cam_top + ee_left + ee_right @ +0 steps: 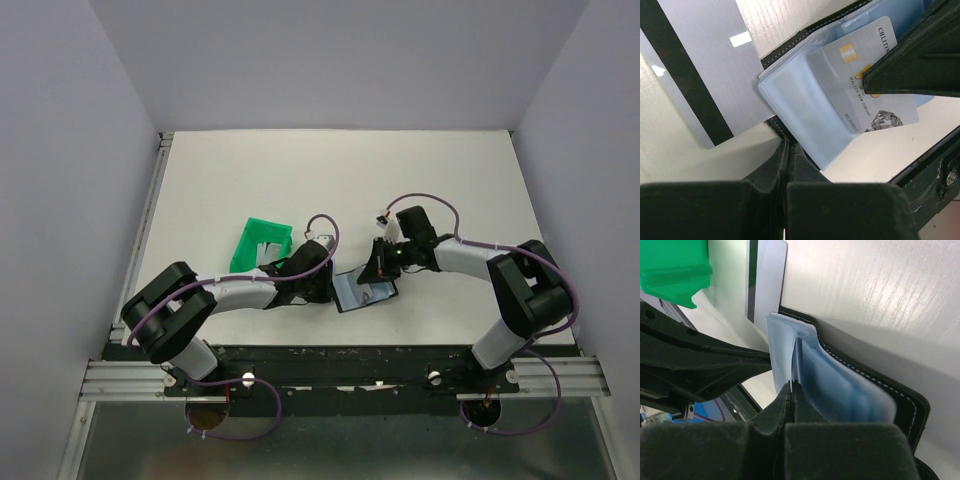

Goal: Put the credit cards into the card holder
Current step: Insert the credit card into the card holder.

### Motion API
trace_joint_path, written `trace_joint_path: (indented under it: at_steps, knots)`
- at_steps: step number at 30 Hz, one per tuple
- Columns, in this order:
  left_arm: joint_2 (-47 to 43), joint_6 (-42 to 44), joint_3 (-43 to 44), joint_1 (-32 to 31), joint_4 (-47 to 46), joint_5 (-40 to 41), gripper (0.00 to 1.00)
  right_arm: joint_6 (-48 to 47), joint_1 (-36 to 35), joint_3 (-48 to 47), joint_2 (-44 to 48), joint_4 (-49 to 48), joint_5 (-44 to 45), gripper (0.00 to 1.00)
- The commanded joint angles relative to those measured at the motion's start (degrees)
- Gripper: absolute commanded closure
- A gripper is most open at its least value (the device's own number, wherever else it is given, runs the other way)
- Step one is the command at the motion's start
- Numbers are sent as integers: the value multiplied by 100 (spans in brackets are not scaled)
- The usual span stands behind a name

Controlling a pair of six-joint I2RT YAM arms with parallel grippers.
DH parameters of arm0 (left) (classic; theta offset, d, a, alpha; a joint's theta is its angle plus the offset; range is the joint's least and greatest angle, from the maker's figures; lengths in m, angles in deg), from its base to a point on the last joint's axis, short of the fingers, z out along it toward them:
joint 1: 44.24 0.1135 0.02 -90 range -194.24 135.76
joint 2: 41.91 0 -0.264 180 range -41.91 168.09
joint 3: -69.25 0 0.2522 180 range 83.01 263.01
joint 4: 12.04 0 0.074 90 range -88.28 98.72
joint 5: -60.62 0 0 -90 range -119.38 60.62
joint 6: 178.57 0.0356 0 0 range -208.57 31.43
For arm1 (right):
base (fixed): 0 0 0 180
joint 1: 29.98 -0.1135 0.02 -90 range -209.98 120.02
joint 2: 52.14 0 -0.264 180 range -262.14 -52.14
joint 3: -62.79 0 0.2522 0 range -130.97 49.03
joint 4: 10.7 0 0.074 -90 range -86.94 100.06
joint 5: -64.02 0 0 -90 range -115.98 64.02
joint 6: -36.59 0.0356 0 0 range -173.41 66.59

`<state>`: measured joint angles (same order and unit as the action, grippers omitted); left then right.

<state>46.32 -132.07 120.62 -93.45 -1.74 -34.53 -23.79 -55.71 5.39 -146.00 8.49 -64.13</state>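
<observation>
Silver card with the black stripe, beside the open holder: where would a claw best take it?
Probably by its long edge nearest the stripe, coming from the table side away from the card holder. The silver card lies flat, so its faces offer no pinch, and the holder crowds its other long edge.

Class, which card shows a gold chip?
The pale printed plastic card at the open black wallet; the silver-grey card beside it shows a black stripe.
</observation>
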Motion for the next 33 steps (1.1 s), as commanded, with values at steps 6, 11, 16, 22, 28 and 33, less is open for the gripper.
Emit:
trace_joint_path:
  at_steps: [6,11,16,22,28,33]
  knots:
    - [195,106,-43,25,215,5,100,500,-72,163,-114,-481,-526,99]
    - [213,114,-43,26,215,-4,100,579,-54,162,-132,-693,-580,99]
    - [204,114,-43,26,215,-4,100,579,-63,171,-194,-649,-518,99]
    - [213,114,-43,26,206,-13,100,711,-63,268,-211,-806,-597,99]
    - [230,114,-16,26,188,-21,100,896,-186,286,-308,-1079,-747,93]
    - [213,114,-25,26,206,-30,100,606,-212,172,-1,-361,-238,77]
